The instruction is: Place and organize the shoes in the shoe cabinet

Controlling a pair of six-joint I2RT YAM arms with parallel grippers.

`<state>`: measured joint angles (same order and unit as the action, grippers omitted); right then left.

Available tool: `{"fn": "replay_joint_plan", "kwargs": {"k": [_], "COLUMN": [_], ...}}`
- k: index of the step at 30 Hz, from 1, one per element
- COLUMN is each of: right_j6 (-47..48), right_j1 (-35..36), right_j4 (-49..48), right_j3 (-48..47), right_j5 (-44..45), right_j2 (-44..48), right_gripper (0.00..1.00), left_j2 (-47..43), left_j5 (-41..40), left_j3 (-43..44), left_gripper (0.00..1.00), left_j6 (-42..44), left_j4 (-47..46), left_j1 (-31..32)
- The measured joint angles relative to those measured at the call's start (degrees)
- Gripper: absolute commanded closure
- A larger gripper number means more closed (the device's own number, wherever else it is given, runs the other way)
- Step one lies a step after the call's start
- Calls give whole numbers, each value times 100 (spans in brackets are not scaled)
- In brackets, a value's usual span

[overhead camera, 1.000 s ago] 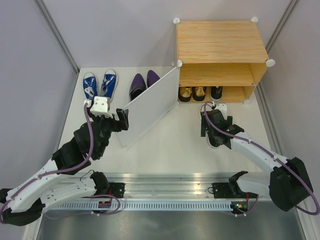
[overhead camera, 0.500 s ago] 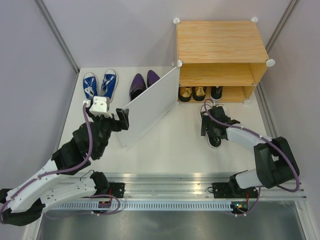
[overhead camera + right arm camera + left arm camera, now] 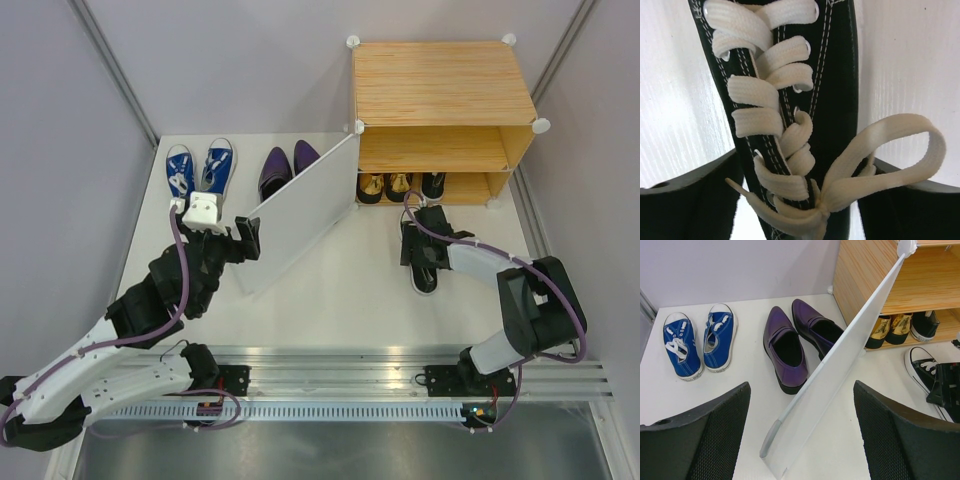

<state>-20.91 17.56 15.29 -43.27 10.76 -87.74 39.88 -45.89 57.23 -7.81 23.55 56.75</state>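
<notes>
The shoe cabinet (image 3: 440, 85) stands at the back right, its white door (image 3: 295, 215) swung open to the left. Gold shoes (image 3: 385, 186) and one black shoe (image 3: 433, 185) sit on its lower shelf. Blue sneakers (image 3: 200, 168) and purple dress shoes (image 3: 285, 165) lie on the table behind the door. My right gripper (image 3: 418, 248) is closing on the second black shoe (image 3: 425, 278) on the table; its white laces fill the right wrist view (image 3: 790, 100) between the fingers (image 3: 690, 200). My left gripper (image 3: 801, 390) is open, straddling the door's free edge (image 3: 771, 442).
The cabinet's upper shelf (image 3: 435, 148) holds nothing. Grey walls close in the table at the left, back and right. The metal rail (image 3: 330, 375) with both arm bases runs along the near edge. The right gripper (image 3: 945, 385) shows at the right edge of the left wrist view.
My right arm has moved its elbow inward, and its gripper has come down onto the black shoe. The left arm and door have not moved.
</notes>
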Motion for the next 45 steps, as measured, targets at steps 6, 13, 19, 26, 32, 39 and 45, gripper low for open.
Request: {"fn": "replay_joint_plan", "kwargs": {"k": [6, 13, 19, 26, 32, 39, 45], "right_j6": [7, -2, -94, -470, -647, -575, -431], "right_j1": [-48, -42, -33, -645, -1198, -1635, -1668], "right_j4": [-20, 11, 247, 238, 227, -68, -168], "right_j3": [-4, 2, 114, 378, 437, 404, -55], "right_j5": [-26, -22, 356, 975, 896, 533, 433], "right_j2": [4, 111, 981, 2234, 2334, 1508, 874], "right_gripper": [60, 81, 96, 97, 96, 96, 96], "left_j2": [4, -2, -33, -122, -120, -118, -109], "left_j5": [2, 0, 0, -7, -4, -35, -55], "left_j3": [-2, -2, -2, -2, -2, -37, -59], "left_gripper": [13, 13, 13, 13, 13, 12, 12], "left_j6": [2, 4, 7, 11, 13, 63, 122], "left_j4": [2, 4, 13, 11, 15, 9, -13], "left_j1": [0, 0, 0, 0, 0, 0, 0]}}
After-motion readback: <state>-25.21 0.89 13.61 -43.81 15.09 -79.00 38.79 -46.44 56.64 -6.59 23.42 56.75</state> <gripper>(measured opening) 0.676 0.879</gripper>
